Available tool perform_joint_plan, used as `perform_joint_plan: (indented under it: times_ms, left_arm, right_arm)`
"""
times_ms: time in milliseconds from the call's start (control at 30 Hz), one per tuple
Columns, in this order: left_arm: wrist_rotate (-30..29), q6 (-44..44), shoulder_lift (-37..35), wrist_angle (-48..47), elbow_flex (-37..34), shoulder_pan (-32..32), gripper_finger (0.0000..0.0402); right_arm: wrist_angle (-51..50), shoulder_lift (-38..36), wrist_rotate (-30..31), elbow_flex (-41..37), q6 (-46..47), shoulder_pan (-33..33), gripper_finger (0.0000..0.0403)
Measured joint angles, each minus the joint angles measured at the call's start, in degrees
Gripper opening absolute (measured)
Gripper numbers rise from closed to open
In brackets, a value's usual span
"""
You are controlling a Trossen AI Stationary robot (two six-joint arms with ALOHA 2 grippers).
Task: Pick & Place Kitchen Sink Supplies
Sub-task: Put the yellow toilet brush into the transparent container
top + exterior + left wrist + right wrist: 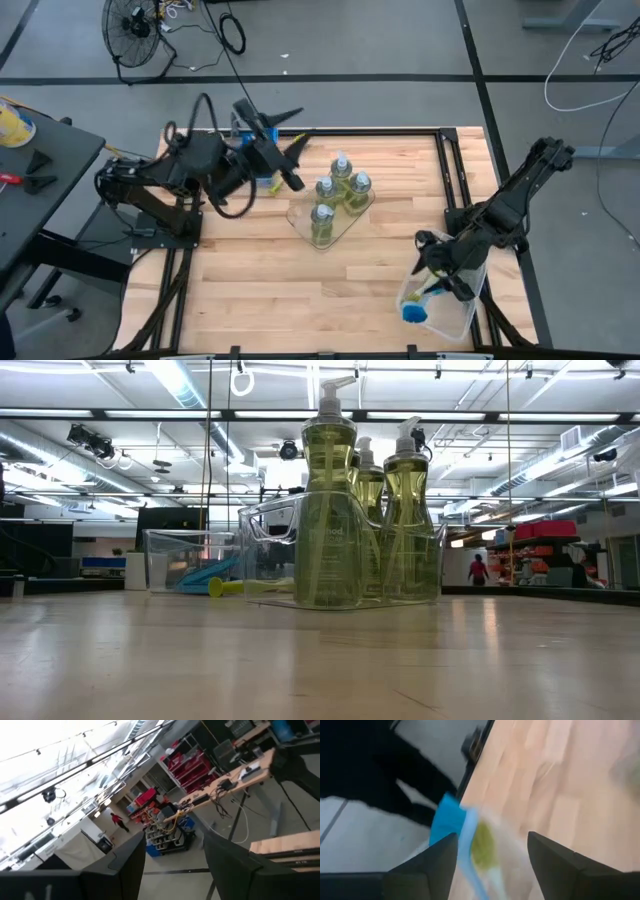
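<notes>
Pale wooden planks made up the table (pixel 330 275), seen from above. Four clear bottles (pixel 338 192) of yellow-green liquid stood clustered on a clear flat tray (pixel 300 215) near the table's middle. The left gripper (pixel 297 143) was raised at the far left part of the table, its fingers spread with nothing between them; something blue (pixel 262 182) showed under that arm, too hidden to identify. The right gripper (pixel 437 272) hung over a clear bin (pixel 462 322) at the near right corner of the table. Inside the bin lay dish brushes (pixel 415 312), one with a blue head.

From table height, the bottles (pixel 330 510) stood tall in the centre behind the tray's clear wall (pixel 270 555). Farther back to the left sat another clear bin (pixel 165 560) with something blue in it and a yellow-green handle (pixel 215 582) lying beside it. A person in red stood far off in the room.

The left wrist camera looked out into the room past its two dark fingers (pixel 130 865), which stood apart and empty.

The right wrist camera showed its fingers (pixel 432 865) held wide apart, gripping nothing. Between them, blurred, lay a blue brush (pixel 447 817) and a yellow-green one (pixel 482 845) below in the clear bin.
</notes>
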Motion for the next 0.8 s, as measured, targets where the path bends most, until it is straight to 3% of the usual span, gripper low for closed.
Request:
perform_joint_plan:
  times_ms: [200, 467, 800]
  left_arm:
    - [3.0, -6.5, -2.4, -4.0, 0.0, 3.8, 0.0204]
    - [11.6, -20.9, -3.7, -17.7, 0.0, 12.4, 0.0204]
    - [20.9, -36.6, -3.6, -29.7, 0.0, 24.6, 0.0205]
  right_arm:
    - [0.2, 0.0, 3.4, 6.5, -3.6, -3.7, 0.0235]
    - [0.0, 0.0, 10.2, 14.8, -7.1, -9.5, 0.0236]
    - [0.2, 0.0, 23.5, 25.2, -7.2, -18.0, 0.0243]
